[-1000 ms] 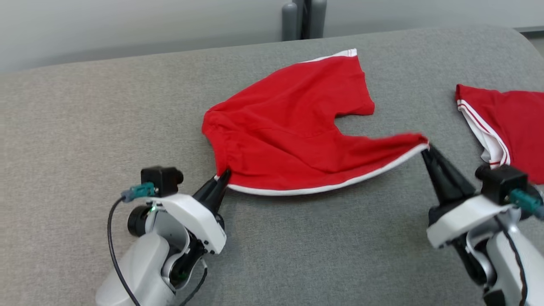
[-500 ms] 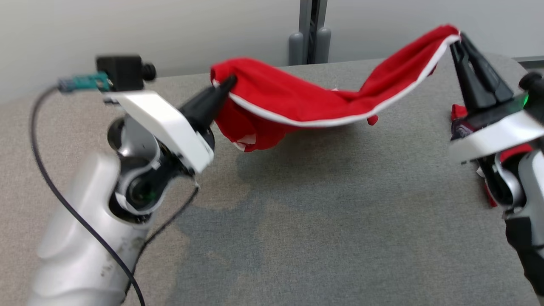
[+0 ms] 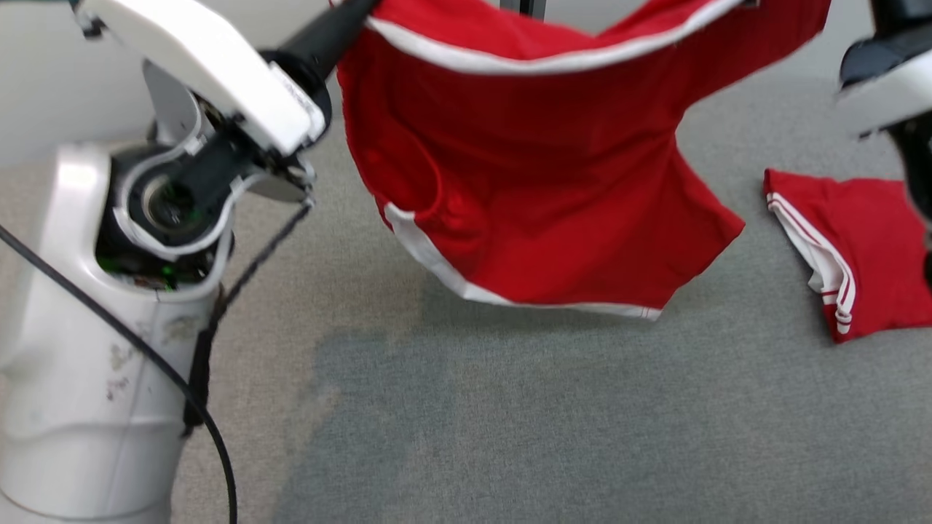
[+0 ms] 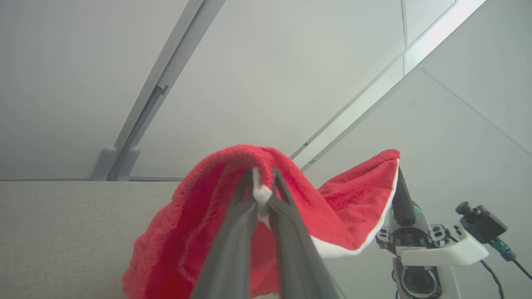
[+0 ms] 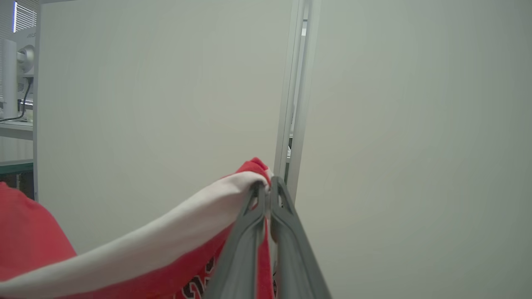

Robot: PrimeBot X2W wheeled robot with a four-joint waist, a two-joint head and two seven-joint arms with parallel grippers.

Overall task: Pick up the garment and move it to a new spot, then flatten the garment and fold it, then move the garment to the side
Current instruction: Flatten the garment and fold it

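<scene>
Red jersey garment with white trim (image 3: 539, 182) hangs over the grey fabric-covered desk (image 3: 510, 422). The top edge of the head view cuts off its upper hem and the tips of both pincers. The wrist views show the grips: the left pincer (image 4: 262, 182) is clamped narrow on one white-trimmed corner, the right pincer (image 5: 266, 189) on the other. The garment sags between and below them. A second, folded red garment (image 3: 859, 247) lies on the desk at the right.
</scene>
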